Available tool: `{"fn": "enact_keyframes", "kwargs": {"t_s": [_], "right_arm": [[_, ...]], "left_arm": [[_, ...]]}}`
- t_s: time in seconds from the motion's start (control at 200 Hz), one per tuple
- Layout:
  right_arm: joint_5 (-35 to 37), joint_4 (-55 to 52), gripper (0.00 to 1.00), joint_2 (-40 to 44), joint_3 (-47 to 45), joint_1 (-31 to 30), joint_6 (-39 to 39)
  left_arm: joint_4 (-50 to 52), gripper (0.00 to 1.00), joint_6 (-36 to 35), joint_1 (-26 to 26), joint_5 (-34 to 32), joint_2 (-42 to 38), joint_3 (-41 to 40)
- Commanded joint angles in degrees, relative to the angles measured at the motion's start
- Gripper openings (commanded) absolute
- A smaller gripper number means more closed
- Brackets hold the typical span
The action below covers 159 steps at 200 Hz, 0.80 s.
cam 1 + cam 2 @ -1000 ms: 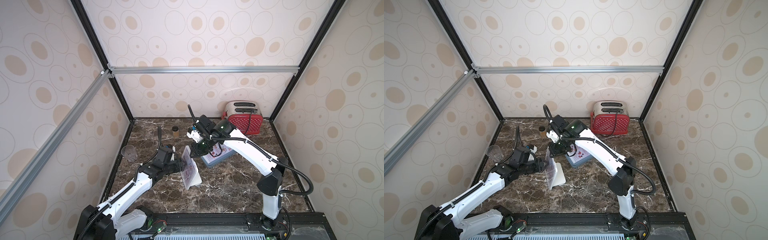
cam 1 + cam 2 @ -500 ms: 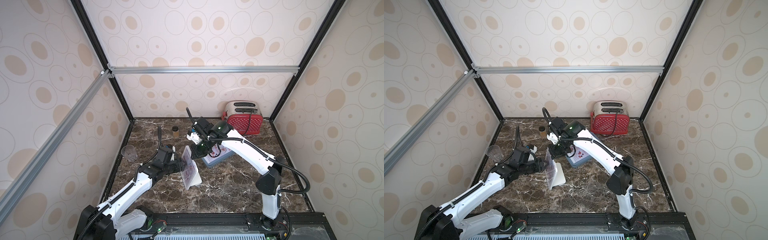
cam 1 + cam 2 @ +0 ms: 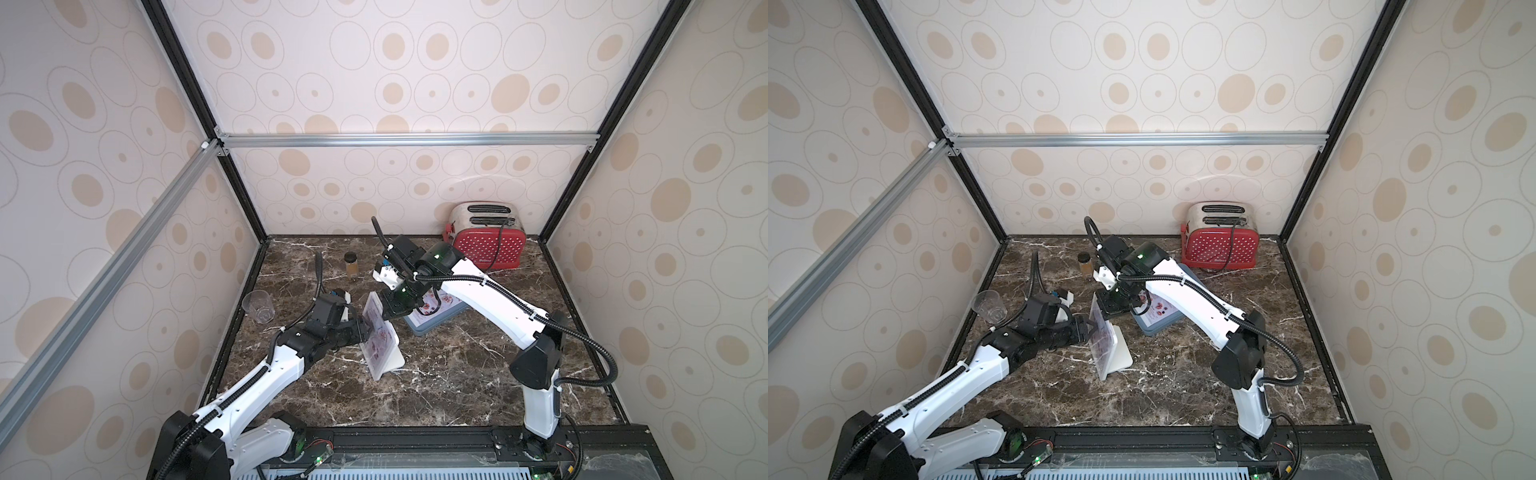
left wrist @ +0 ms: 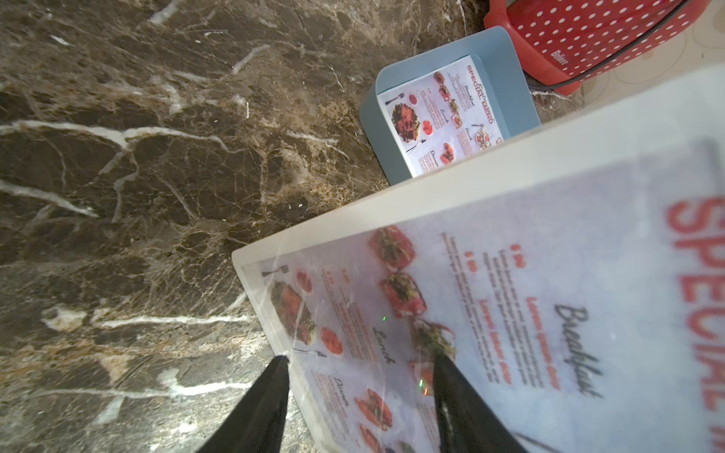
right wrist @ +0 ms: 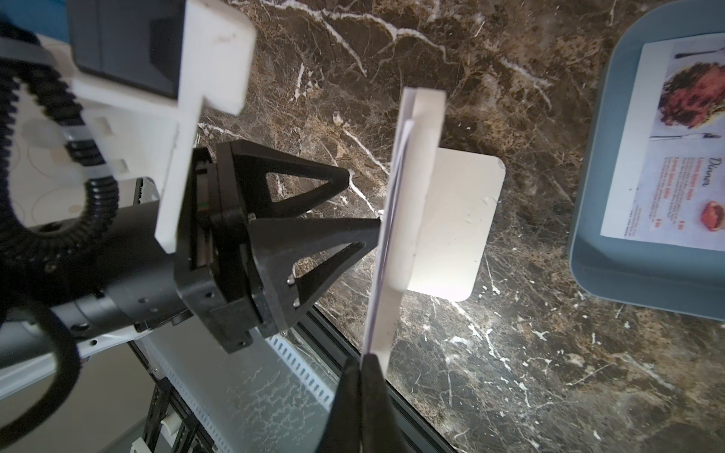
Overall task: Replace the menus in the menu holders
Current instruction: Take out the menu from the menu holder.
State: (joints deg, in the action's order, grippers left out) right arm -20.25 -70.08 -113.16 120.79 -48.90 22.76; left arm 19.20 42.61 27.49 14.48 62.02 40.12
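Your right gripper (image 5: 360, 362) is pinching the menu (image 4: 490, 298) at its top corner, straight above the menu holder (image 5: 455, 219) your spread left gripper (image 5: 364, 201) is touching.

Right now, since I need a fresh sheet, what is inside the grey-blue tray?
One menu lies flat, face up, in the tray. The menu holder hides its corner in the left wrist view; anything beneath the sheet cannot be seen.

- Menu holder (image 3: 380, 338): whitish acrylic stand, upright on the bench (image 3: 457, 374), face slanted.
- Menu (image 4: 470, 313): white sheet with red heading, inside the holder's face.
- Other menu (image 4: 443, 117): lies flat in the grey-blue tray (image 4: 506, 90).
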Motion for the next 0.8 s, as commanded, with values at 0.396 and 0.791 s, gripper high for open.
{"fn": "enact_keyframes", "kwargs": {"t_s": [0.396, 0.791], "right_arm": [[2.11, -2.95, 0.01, 0.68, 3.24, -0.44, 0.26], [12.67, -0.67, 0.0, 11.66, 5.22, -0.53, -5.48]], "left_arm": [[0.85, 0.58, -0.68, 0.55, -0.52, -1.22, 1.85], [15.03, 0.62, -12.69, 0.53, -17.1, -9.73, 12.82]]}}
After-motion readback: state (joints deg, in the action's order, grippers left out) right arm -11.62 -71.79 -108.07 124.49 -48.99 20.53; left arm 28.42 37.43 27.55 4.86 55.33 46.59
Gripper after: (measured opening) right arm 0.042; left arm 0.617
